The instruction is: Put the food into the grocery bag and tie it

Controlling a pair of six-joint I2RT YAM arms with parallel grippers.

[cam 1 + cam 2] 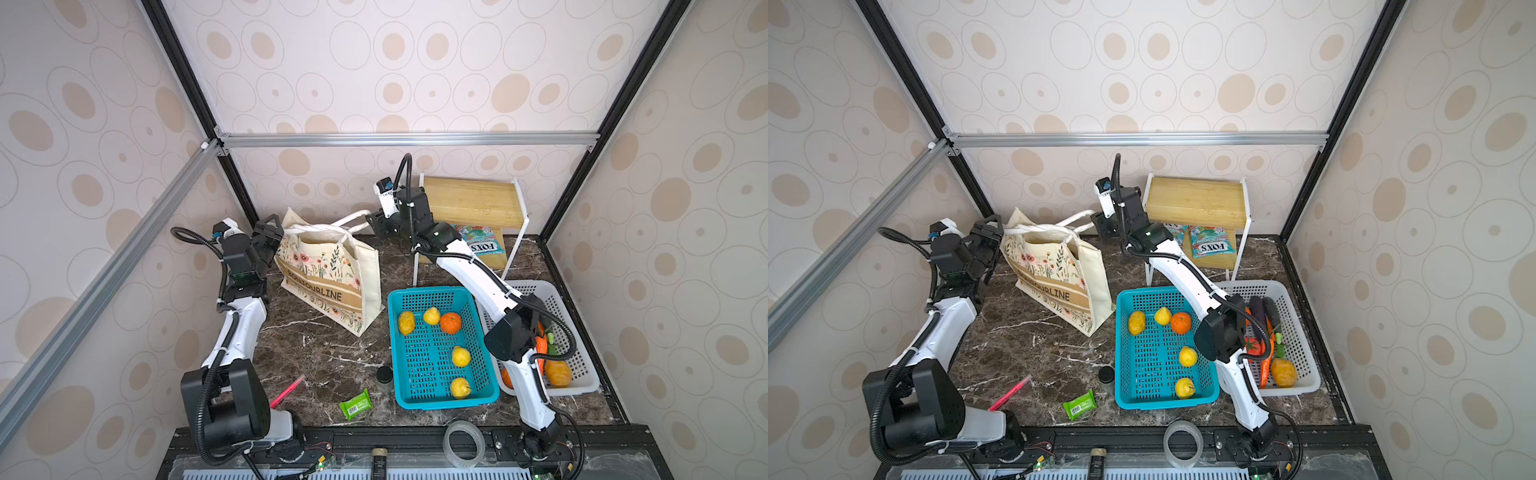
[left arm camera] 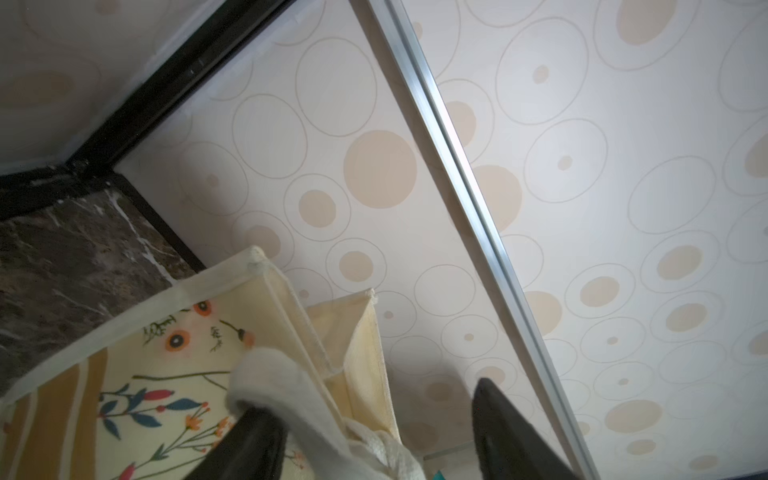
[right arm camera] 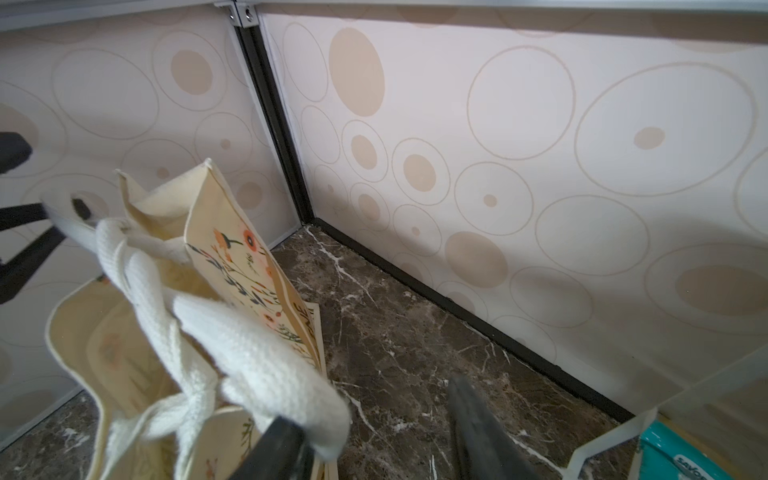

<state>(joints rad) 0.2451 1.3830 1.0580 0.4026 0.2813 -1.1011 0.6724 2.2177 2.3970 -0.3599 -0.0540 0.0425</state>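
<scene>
Bag [image 1: 332, 270] interior unseen. Right arm [image 1: 478, 270] covers part of white basket [image 1: 561, 390], contents half hidden. Left wrist view: fingers [image 2: 507, 436] cut by edge. Teal packet [image 3: 706, 457] cropped, label incomplete

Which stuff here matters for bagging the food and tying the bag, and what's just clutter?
Job: tote bag, its knotted handles, green snack packet, fruit in the blue basket, vegetables in the white basket.
Lying about: pink stick, dark jar, tape roll.
</scene>
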